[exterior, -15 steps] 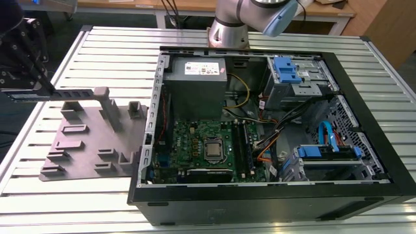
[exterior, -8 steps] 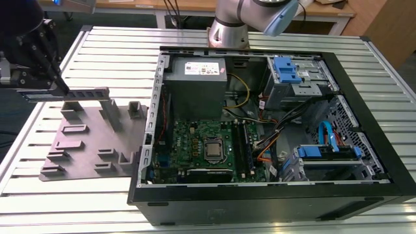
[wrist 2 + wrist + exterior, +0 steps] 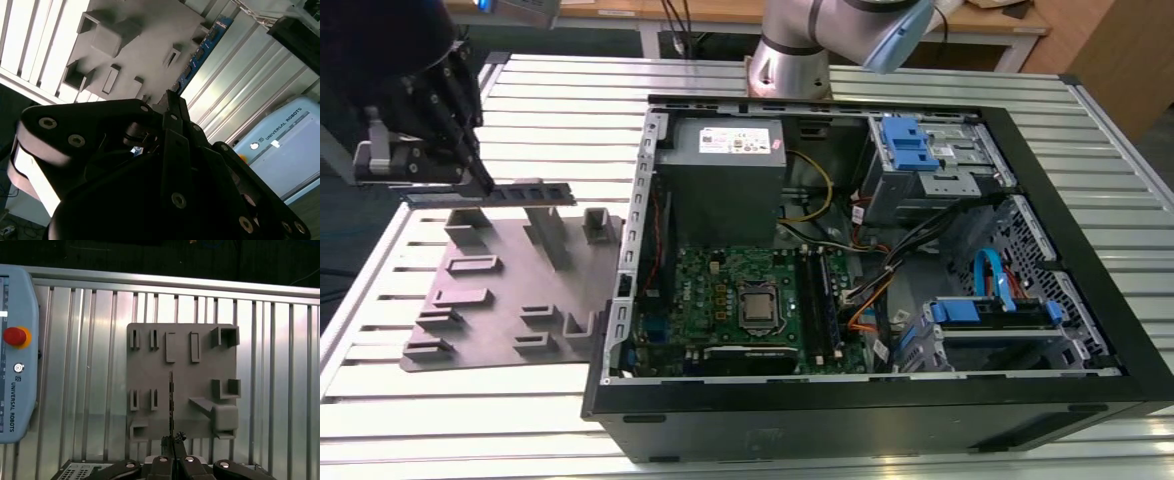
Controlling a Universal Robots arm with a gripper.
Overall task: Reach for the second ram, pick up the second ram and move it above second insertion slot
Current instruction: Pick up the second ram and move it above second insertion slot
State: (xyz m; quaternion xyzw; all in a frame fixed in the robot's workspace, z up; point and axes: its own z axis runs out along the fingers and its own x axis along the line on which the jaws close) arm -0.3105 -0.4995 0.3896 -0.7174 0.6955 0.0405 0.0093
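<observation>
Slatted aluminium table carries everything. The open PC case lies on its side and takes up most of the exterior view's right half. The motherboard faces up inside it, with the CPU socket near its middle. The arm base stands behind the case.

Grey fixture plate with moulded posts and pockets lies on the table just beside the case, on the exterior view's left. The teach pendant rests on the slats near the plate.

The gripper hangs over the far edge of the plate, well apart from the case. Its fingers are clamped together on the second ram, gripping it near its middle.

The stick is held level with its long edge down, and it looks clear of the posts beneath. It shows edge-on as a thin line over the plate in the first wrist view, and as a blue-green strip past the fingertips in the second wrist view.
</observation>
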